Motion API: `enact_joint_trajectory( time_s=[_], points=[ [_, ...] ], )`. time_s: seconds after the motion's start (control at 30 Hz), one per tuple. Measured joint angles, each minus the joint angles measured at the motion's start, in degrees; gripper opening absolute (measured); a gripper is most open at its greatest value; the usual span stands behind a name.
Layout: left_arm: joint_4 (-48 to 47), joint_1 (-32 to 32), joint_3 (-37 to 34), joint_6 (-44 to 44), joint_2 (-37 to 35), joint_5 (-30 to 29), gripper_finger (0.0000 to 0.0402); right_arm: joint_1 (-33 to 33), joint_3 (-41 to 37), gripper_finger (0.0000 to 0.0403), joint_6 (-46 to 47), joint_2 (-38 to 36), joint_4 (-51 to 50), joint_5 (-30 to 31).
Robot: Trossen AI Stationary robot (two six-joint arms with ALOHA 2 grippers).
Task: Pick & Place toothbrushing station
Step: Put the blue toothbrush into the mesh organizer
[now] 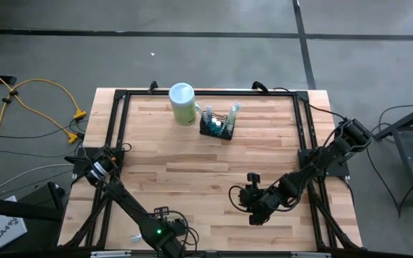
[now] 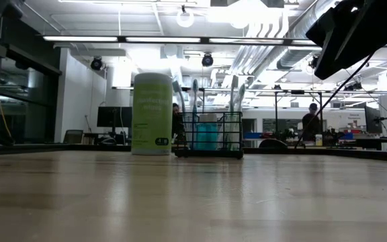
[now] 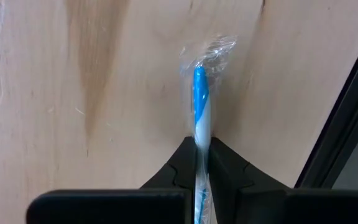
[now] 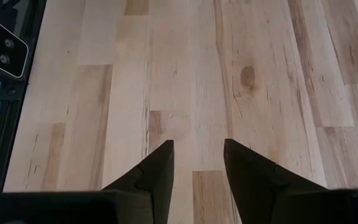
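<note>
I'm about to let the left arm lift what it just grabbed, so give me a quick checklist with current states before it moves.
1. Left gripper closed on the wrapped blue toothbrush: ok.
2. Toothbrush centred between the fingers: ok.
3. Black wire-mesh caddy upright at the table's far side: ok.
4. Green canister beside the caddy, apart from it: ok.
5. Free slot in the caddy: cannot tell.
6. Right gripper open, empty, over bare wood: ok.

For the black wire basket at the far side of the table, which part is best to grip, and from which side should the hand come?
Probably the top wire of the near wall of the black wire basket, coming from above. It stands upright, with toothbrushes sticking up from it, and the green canister stands close beside it. So the middle of that wall, clear of the brushes, looks safest for the fingers.
</note>
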Motion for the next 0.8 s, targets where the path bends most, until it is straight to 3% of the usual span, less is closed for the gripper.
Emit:
enact_joint_trajectory(
  time_s=[0.37,0.53,0.7,0.8],
  points=[
    [0.51,0.11,-0.09,-0.11,-0.05,-1.07,0.0012,0.0,0.0,0.0133,0.0,0.0,0.0,0.0],
    [0.69,-0.22,-0.23,0.63,-2.06,-7.9,0.0012,-0.02,0.0,0.0133,0.02,0.0,0.02,0.0],
    [0.46,0.54,-0.36,1.68,-6.78,-21.26,0.0011,-0.01,0.0,0.0133,0.0,0.0,0.34,0.02],
    [-0.65,2.1,-0.22,1.11,-10.16,-18.31,0.0011,-0.02,0.0,0.0133,0.0,0.0,0.44,0.22]
  ],
)
